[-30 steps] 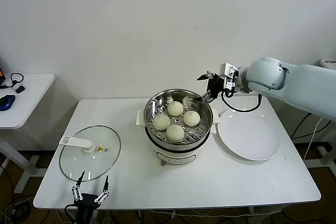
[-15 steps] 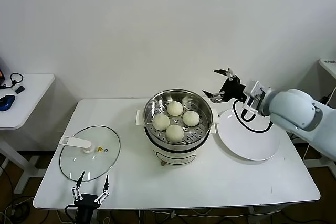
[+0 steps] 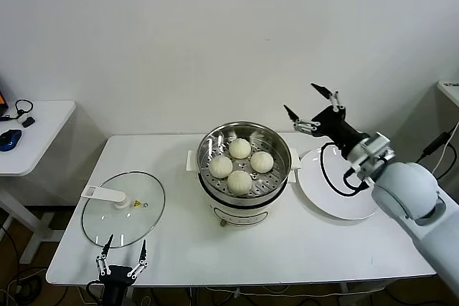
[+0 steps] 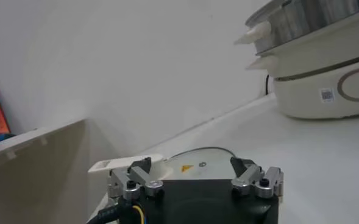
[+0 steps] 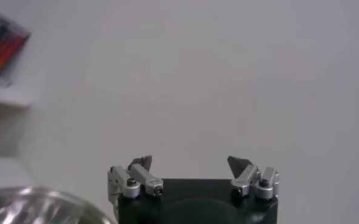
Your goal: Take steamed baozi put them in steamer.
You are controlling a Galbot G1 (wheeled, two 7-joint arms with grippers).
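All four steamed baozi (image 3: 240,164) sit in the steamer (image 3: 244,170), below and left of the empty right gripper's (image 3: 312,109) spread fingers; soft, light, easily dented, best pinched gently at the sides.

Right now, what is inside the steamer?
Four steamed baozi sit on the perforated tray inside the steamer, grouped near its middle. The tray around them is bare. Whatever lies beneath the tray is hidden. The glass lid lies off on the table.

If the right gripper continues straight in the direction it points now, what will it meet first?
Probably nothing close: the open right gripper points up and away, above the steamer. Its wrist view shows only the bare wall ahead, though how far is unclear.
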